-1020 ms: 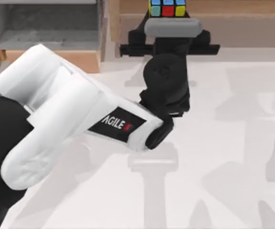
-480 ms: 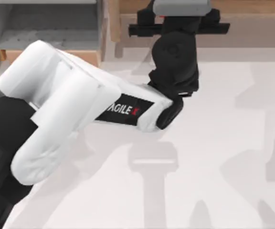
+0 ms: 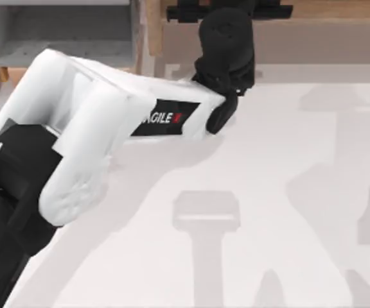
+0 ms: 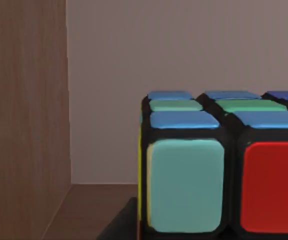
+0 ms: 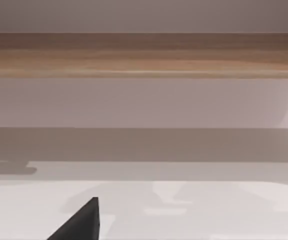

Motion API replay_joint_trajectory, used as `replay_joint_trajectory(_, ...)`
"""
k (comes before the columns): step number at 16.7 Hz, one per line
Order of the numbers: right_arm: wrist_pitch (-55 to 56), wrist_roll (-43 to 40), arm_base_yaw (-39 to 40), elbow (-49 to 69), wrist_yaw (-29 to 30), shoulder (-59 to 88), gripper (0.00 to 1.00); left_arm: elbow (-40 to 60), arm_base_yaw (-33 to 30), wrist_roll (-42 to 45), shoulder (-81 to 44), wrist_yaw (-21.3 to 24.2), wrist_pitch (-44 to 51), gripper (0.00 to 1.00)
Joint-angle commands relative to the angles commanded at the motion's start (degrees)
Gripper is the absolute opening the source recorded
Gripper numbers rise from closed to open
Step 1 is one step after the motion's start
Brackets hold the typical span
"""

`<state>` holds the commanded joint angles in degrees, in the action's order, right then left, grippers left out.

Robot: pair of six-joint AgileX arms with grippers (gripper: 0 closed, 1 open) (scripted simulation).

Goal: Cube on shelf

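Observation:
The cube [image 4: 219, 170] looms close in the left wrist view, showing teal, red, blue and green tiles between black lines. It hangs low over a brown wooden surface, with a wooden side wall [image 4: 24, 115] beside it and a grey-brown wall behind; whether it touches the wood I cannot tell. My left gripper [image 3: 233, 6] reaches over the shelf [image 3: 339, 8] at the far edge of the top view, shut on the cube. My right arm stays parked, and its wrist view looks at the shelf board [image 5: 144, 55].
A smaller wooden box unit [image 3: 63, 38] with a grey interior stands at the back left, with a wooden upright [image 3: 153, 25] between it and the shelf. The left arm's white links [image 3: 95, 135] span the left half of the pale table [image 3: 281, 212].
The left arm has stretched farther toward the shelf at the back. The cube, seen at the top edge one second ago, has passed out of the top view.

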<state>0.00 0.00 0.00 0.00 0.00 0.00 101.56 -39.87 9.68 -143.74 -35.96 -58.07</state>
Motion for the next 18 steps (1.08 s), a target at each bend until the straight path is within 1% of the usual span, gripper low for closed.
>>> replay_joint_trajectory(6, 0.0, 0.0, 0.0, 0.0, 0.0, 0.0, 1.0, 1.4, 0.8, -0.4, -1.0, 0.6, 1.6, 0.0)
replay_joint_trajectory(18, 0.0, 0.0, 0.0, 0.0, 0.0, 0.0, 1.0, 1.4, 0.8, -0.4, -1.0, 0.6, 1.6, 0.9)
